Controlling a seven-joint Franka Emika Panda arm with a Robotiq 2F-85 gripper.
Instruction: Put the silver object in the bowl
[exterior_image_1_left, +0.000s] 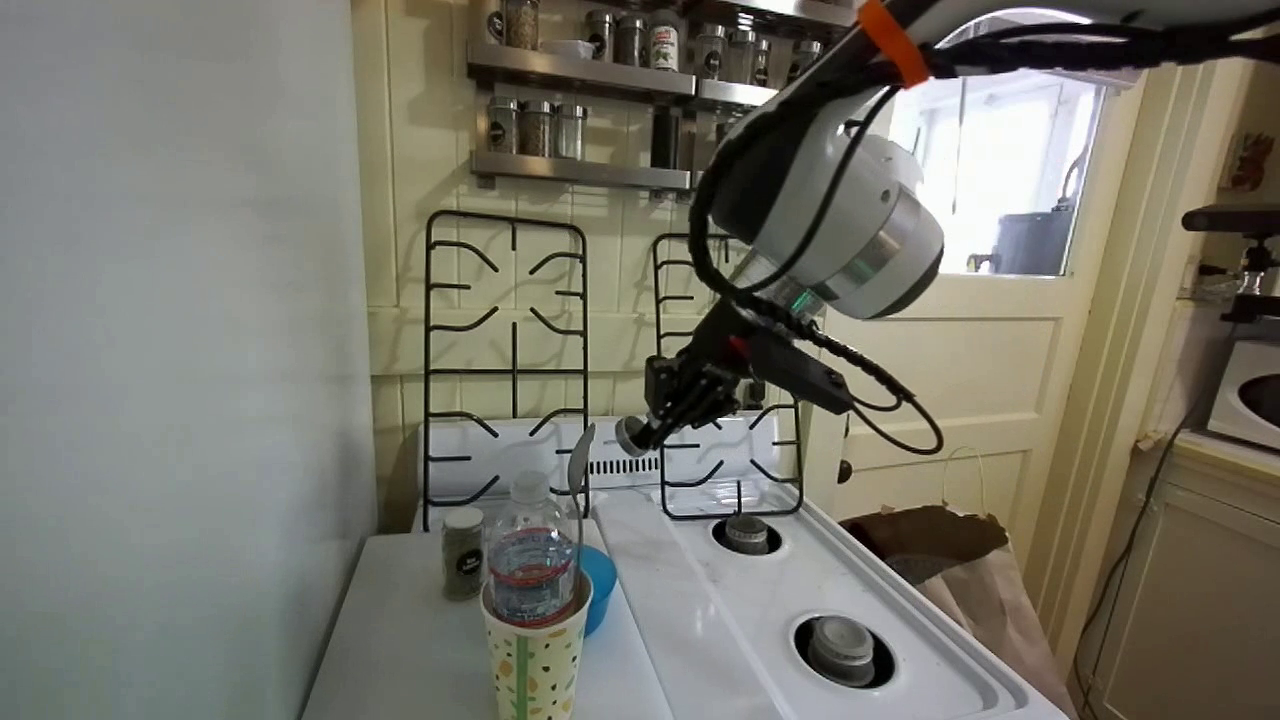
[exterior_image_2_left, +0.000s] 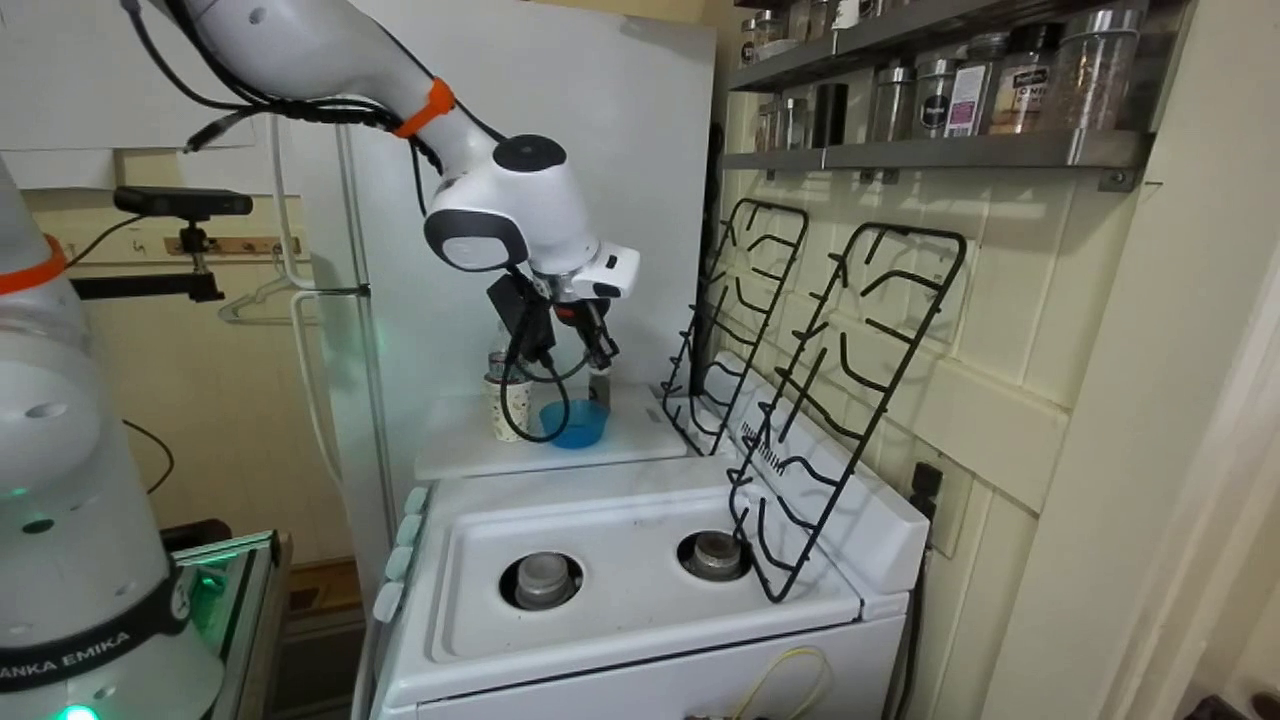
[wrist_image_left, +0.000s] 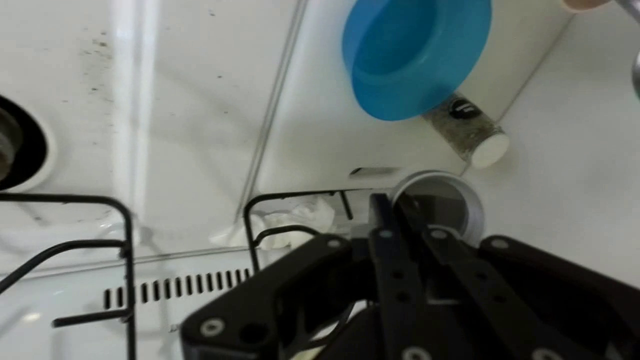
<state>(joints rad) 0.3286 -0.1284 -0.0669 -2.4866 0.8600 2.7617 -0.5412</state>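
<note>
Our claw (wrist_image_left: 392, 202) was pinching the rim of the round silver object (exterior_image_1_left: 629, 436), its fingers (wrist_image_left: 382, 215) drawn close together with the silver edge between them. In the wrist view we saw one fingertip seemingly inside the ring and the other outside it. We had the claw tilted downward and up in the air, so the silver object hung clear of the table (exterior_image_1_left: 395, 620) at the claw's very tip.

Lower than the claw and apart from what it held, the light-blue bowl (wrist_image_left: 417, 55) sat upright on the table. In an exterior view we saw it only in part, behind a patterned cup (exterior_image_1_left: 535, 665) that also stood below the claw. That cup held the clear bottle (exterior_image_1_left: 533, 560) upright, and a spoon (exterior_image_1_left: 579, 462) rose out of it with its head up; how near the spoon was to the claw we could not tell. Below the claw, just beside the bowl, stood a white-capped jar (wrist_image_left: 465, 125); whether jar and bowl touched we could not make out.

We saw two black grates (exterior_image_1_left: 514, 372) leaning against the wall (exterior_image_1_left: 620, 240), one behind the claw in an exterior view and one beside it. Lower than the claw were two burners (exterior_image_1_left: 842, 640) on the stove (exterior_image_2_left: 620, 620), and higher than it, metal shelves (exterior_image_1_left: 580, 170) carried spice jars (exterior_image_1_left: 537, 130). Above the claw we saw the white arm (exterior_image_2_left: 555, 215), an orange band (exterior_image_1_left: 893, 42) wrapped around it.
</note>
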